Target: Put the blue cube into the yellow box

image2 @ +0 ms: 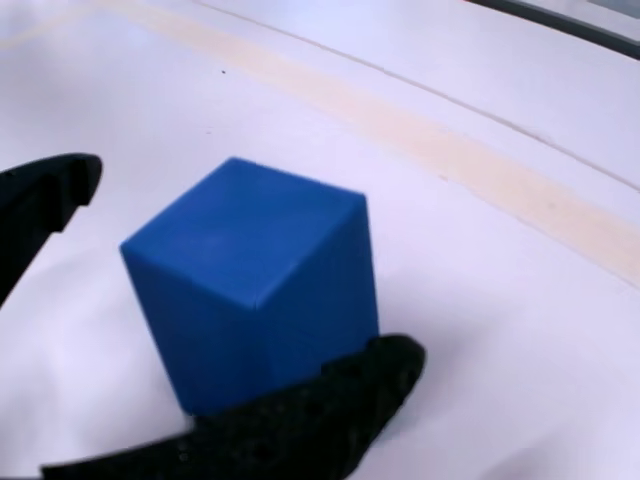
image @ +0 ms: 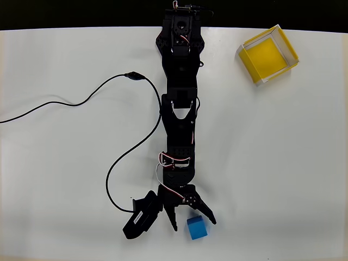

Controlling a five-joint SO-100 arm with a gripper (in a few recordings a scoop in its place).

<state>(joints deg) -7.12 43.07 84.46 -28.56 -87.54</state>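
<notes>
In the overhead view we see the black five-joint arm (image: pixel 178 109) stretched from its base at the far edge of the white counter (image: pixel 283 163) down toward the near edge. Its black two-finger end effector (image: pixel 195 222) is released, the fingers spread into a wide V. The small solid bright-blue cube with matte faces (image: pixel 197 228) sits on the counter close to the near edge, a little right of the middle. It lies at the mouth of the spread fingers, nearer the right finger than the left; we cannot tell whether that finger touches it.

In the wrist view the cube (image2: pixel 258 290) stands flat on the counter (image2: pixel 520 330), one vertical edge turned toward us. One dark finger (image2: pixel 330 415) crosses in front of its lower part, and the other finger (image2: pixel 40 205) stands apart from it at the left edge of the picture.

The shallow square yellow box with thin white-edged walls (image: pixel 244 58) rests near the far right corner of the counter, turned at an angle to the edges and well apart from the cube. A thin black cable (image: pixel 109 179) loops across the left half of the counter toward the arm.
</notes>
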